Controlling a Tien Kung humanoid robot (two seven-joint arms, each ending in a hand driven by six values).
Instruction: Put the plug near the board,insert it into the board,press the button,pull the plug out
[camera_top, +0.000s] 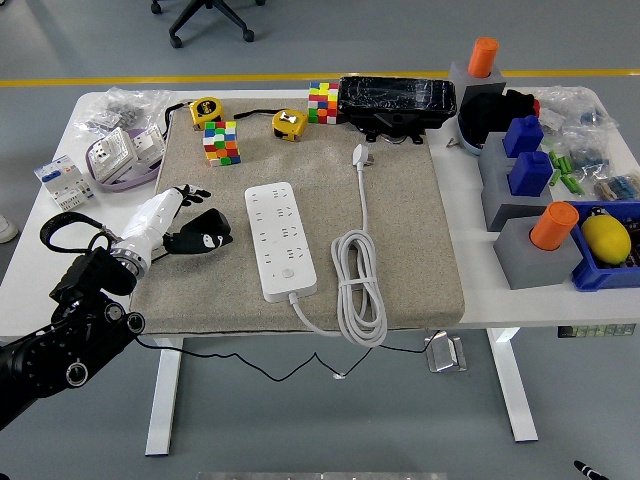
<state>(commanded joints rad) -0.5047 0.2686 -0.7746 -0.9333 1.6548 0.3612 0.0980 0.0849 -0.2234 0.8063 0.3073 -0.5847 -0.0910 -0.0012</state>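
Note:
A white power strip (280, 239) lies lengthwise on the beige mat (400, 230), its cord leaving at the near end. To its right a white cable lies coiled (358, 285) and runs up to a white plug (361, 155) resting on the mat's far part, apart from the strip. My left hand (190, 225) hovers over the mat's left edge, left of the strip, with white palm and black fingers spread and nothing in it. My right hand does not show.
Two colour cubes (222, 142) (322, 102), two yellow tape measures (205, 110) (287, 124) and a black box (396, 102) line the mat's far edge. Grey blocks with orange and blue pegs (522, 180) and a blue bin (610, 245) stand at the right. Bags and white parts (120, 145) sit far left.

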